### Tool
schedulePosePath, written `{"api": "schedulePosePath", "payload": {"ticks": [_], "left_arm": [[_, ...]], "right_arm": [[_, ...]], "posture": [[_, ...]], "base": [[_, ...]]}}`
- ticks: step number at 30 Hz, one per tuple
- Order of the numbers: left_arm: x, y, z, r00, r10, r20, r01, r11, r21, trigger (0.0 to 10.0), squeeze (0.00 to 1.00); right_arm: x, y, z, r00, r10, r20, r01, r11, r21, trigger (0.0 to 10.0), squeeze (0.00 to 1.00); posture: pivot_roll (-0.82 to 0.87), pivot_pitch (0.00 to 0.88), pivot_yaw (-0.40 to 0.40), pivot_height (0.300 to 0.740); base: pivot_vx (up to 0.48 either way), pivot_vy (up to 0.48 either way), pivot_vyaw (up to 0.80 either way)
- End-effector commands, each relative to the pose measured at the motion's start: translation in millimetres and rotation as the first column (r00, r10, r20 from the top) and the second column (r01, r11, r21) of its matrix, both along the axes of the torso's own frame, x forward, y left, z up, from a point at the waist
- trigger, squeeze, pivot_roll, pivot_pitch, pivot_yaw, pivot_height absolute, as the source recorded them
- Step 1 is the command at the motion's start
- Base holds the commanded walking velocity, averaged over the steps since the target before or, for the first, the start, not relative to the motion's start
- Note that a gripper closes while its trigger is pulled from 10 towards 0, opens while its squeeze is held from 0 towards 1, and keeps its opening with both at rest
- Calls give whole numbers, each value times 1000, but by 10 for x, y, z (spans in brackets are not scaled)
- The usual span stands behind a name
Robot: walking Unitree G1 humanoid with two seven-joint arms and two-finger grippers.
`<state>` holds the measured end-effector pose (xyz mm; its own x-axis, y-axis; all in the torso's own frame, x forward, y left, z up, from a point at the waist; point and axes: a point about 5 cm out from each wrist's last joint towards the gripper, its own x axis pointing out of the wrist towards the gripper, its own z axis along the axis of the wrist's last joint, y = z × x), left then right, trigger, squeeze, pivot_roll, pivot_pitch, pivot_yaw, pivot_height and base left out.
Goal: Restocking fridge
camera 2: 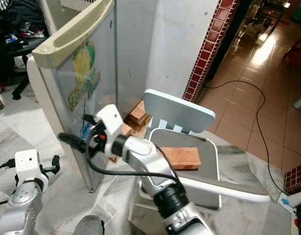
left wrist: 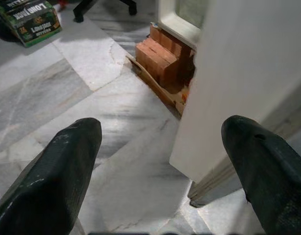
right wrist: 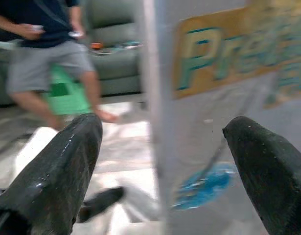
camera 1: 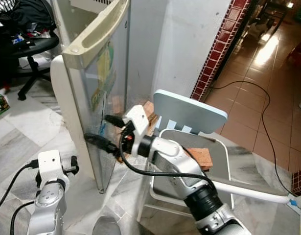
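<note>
The right gripper point(camera 1: 105, 131) is held wide open and empty near the free edge of the open fridge door point(camera 1: 99, 73), behind which a brick-laden chair point(camera 1: 189, 113) is seen and below which the left gripper point(left wrist: 160, 161), likewise spread, is lowered.

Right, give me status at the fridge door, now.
Right gripper open, fingers near the fridge door edge. Left gripper open, low near the floor. Chair with brick close beside the door.
</note>
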<state>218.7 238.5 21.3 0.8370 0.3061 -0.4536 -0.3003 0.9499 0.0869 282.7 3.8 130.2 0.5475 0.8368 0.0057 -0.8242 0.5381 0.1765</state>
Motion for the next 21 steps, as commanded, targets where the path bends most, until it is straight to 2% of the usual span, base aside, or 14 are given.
{"api": "schedulePosePath", "payload": {"ticks": [1, 2, 7, 21], "left_arm": [[9, -7, 11, 1000, -4, 1, 4, 1000, -7, 10000, 0], [11, -11, 11, 1000, -7, 0, 7, 1000, -7, 10000, 0], [7, -12, 10, 1000, -11, -7, 11, 1000, -3, 10000, 0], [5, -14, 13, 1000, -10, -8, 10, 1000, 2, 10000, 0]], "right_arm": [[53, -80, -58, 997, -70, -20, 70, 997, -19, 10000, 0], [84, -115, -70, 994, -109, -21, 108, 994, -24, 10000, 0], [134, -152, -107, 987, -157, -31, 156, 987, -29, 10000, 0], [196, -126, -174, 979, -200, -33, 197, 977, -81, 10000, 0]], "posture": [[208, 14, -77, 740], [208, 14, -77, 740], [210, 16, -74, 740], [222, 15, -79, 740]], "base": [[0, 480, 0], [0, 480, 0], [0, 480, 0], [0, 480, 0]]}}
